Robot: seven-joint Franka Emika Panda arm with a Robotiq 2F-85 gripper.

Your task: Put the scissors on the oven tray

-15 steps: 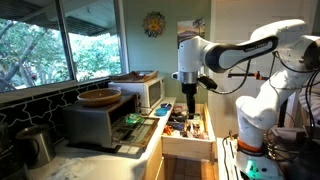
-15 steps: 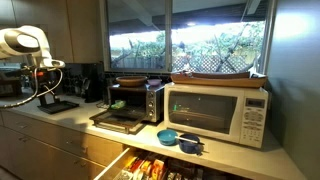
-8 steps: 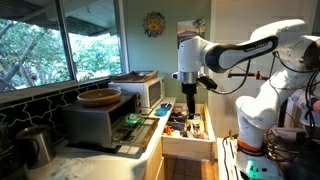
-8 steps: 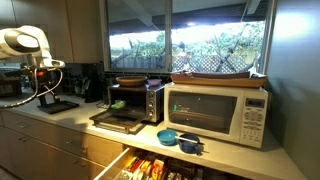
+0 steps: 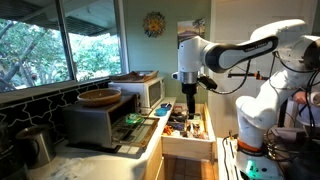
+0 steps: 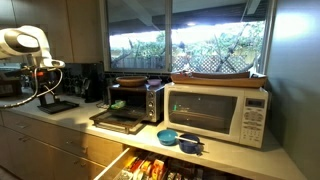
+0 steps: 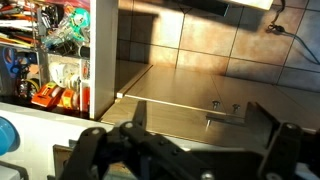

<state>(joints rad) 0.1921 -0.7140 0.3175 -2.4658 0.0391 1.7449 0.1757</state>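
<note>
The oven tray (image 6: pixel 118 122) lies flat and dark in front of the small silver toaster oven (image 6: pixel 137 97); it also shows in an exterior view (image 5: pixel 138 133). The scissors are among the clutter in the open drawer (image 5: pixel 188 128). My gripper (image 5: pixel 190 110) hangs pointing down to the side of that drawer, beside the counter. In the wrist view its fingers (image 7: pixel 188 142) are spread wide with nothing between them. The drawer's colourful contents (image 7: pixel 50 45) fill that view's upper left.
A round wooden bowl (image 5: pixel 100 97) sits on the toaster oven. A white microwave (image 6: pixel 216 112) stands beside it, with blue bowls (image 6: pixel 176 139) on the counter in front. A kettle (image 5: pixel 36 143) stands at the counter's near end. Windows run behind the counter.
</note>
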